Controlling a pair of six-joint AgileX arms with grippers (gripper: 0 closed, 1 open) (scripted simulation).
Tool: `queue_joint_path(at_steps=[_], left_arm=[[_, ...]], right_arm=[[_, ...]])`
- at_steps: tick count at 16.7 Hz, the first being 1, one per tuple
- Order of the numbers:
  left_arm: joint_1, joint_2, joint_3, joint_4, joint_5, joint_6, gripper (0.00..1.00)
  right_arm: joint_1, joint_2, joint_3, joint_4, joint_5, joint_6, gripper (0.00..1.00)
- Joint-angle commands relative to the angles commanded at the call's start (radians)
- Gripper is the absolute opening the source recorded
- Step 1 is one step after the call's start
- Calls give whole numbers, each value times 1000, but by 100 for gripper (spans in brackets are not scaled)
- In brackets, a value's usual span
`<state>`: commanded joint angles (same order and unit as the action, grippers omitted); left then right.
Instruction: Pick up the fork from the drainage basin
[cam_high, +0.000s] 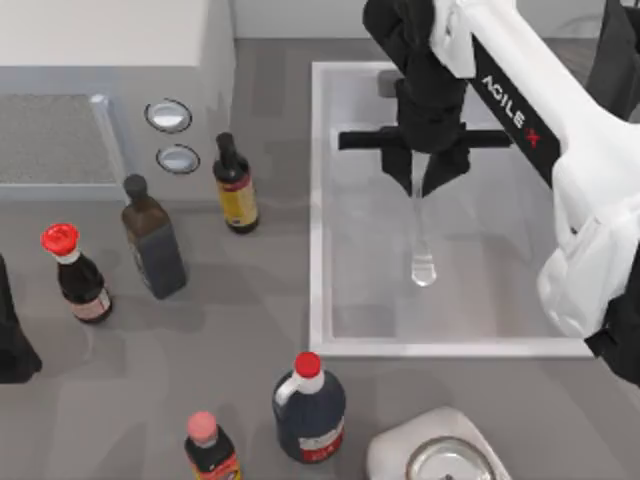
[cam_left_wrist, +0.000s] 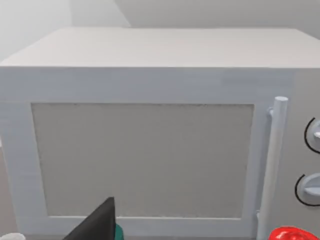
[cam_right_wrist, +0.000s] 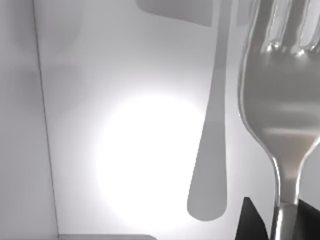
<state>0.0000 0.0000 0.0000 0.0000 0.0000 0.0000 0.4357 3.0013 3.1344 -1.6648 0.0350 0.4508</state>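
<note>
Right gripper (cam_high: 430, 178) is clamped on the fork (cam_high: 421, 235) over the basin (cam_high: 318, 210), apparently clear of the floor, so lift straight, keep the squeeze steady; left gripper (cam_left_wrist: 97, 225) parked by the microwave (cam_left_wrist: 150, 100).

White, rounded shell links on the right arm (cam_high: 560, 150), with "AGILE X" lettered on a black strip, the X in red. Black wrist housing and black two-finger right gripper (cam_high: 425, 180).
</note>
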Motion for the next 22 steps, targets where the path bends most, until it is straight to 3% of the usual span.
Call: queue_joint_path(at_steps=[5,14,18,22], left_arm=[[0,0,0,0,0,0,100],[0,0,0,0,0,0,100],[0,0,0,0,0,0,100],[0,0,0,0,0,0,100]], right_arm=[[1,-207,-218,17,-3,1,0],[-30,-284,-294,34,-6,-29,0],[-124,-470,-531,88,-12,-124,0],[-251,-723,-911,158,-20,-251,0]])
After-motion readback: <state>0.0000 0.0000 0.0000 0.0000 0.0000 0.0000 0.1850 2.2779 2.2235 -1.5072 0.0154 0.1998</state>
